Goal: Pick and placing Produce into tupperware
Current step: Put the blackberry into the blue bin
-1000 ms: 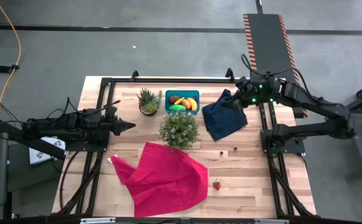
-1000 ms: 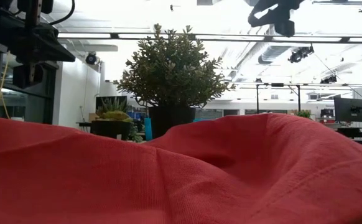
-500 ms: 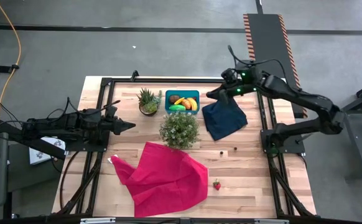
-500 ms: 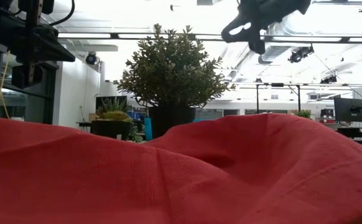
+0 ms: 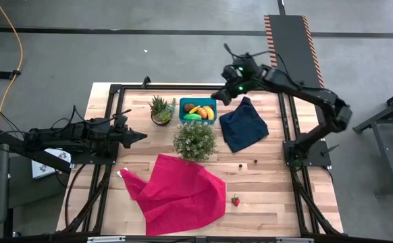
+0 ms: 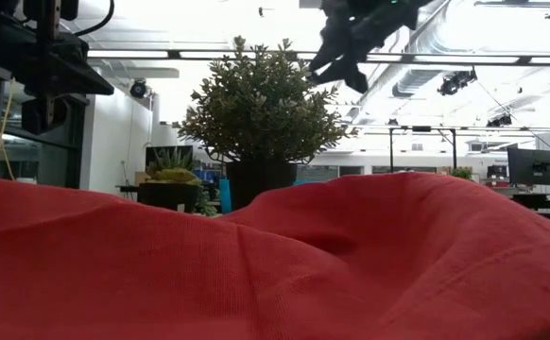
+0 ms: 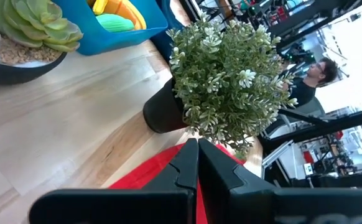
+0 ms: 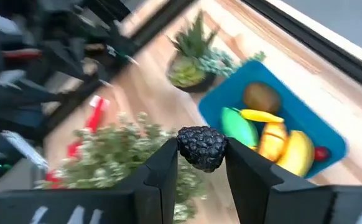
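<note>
I count two plants, two cloths and one teal tub [image 5: 198,110] at 12 o'clock on the counter [image 5: 277,189]. My right claw [image 8: 201,163] is half closed on one dark berry [image 8: 201,147], just at 3 o'clock of the tub. My left claw [image 7: 197,163] is fully closed and empty at 9 o'clock. One strawberry [image 5: 236,200] and two dark bits [image 5: 248,163] lie loose. In the low view the red cloth [image 6: 275,264] hides only part of the tub.

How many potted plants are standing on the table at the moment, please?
2: a small succulent left of the teal tub, and a bushy plant just in front of the tub, behind the red cloth.
</note>
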Tool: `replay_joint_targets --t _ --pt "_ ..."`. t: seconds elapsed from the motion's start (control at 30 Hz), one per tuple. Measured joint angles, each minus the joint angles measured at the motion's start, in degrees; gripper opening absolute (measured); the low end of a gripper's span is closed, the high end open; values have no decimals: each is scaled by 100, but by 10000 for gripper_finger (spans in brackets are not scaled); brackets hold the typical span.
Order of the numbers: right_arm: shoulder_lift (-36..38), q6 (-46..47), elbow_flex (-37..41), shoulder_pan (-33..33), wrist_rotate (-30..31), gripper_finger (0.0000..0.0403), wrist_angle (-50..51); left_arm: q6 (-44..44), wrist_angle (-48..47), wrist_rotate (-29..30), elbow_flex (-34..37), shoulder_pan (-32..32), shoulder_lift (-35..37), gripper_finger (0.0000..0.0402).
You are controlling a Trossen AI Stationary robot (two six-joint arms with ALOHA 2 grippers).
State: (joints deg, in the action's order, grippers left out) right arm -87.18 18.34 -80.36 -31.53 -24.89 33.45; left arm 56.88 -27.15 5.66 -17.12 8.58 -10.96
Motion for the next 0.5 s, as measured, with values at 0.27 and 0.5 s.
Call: replay_joint_targets --t 0.27,0.5 --pt "-1230 -549 -1559 2 313 103 1284 -171 -1 14 0 2 0 1" --pt "-1990 -682 -2515 40 890 103 1994 -263 -1 288 0 1 0 1"
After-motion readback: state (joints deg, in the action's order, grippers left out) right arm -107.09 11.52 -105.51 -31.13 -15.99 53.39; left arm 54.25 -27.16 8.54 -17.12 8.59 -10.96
